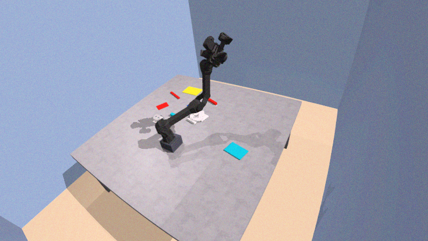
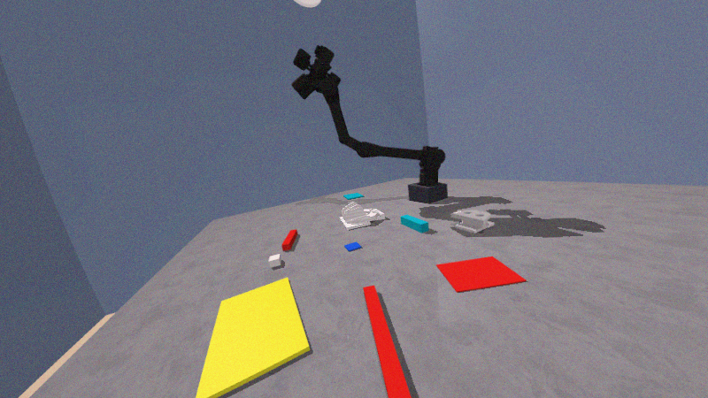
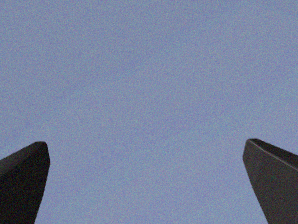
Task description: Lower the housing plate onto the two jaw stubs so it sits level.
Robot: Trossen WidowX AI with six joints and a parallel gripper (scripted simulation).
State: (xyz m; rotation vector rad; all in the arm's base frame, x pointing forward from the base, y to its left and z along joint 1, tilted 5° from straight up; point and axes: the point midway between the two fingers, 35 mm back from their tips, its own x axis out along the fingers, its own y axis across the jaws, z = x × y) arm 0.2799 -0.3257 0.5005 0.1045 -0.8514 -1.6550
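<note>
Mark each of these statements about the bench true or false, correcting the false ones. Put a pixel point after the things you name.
1. The end effector (image 3: 148, 152) is closed on the housing plate. False: it is open, with nothing between its fingers.
2. The yellow plate (image 1: 192, 90) (image 2: 257, 336) lies flat on the table (image 1: 209, 179) (image 2: 594, 317). True.
3. The cyan block (image 2: 414, 223) stands on the red square (image 2: 480, 273). False: they lie apart on the table.
4. The arm is raised above the table. True.

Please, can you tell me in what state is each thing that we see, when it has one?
Jaws: wide open, nothing between them.
Arm: raised above the table.
Grey-white part with round holes: on the table, apart from the white assembly.
White assembly: on the table; whether closed, I cannot tell.
</note>
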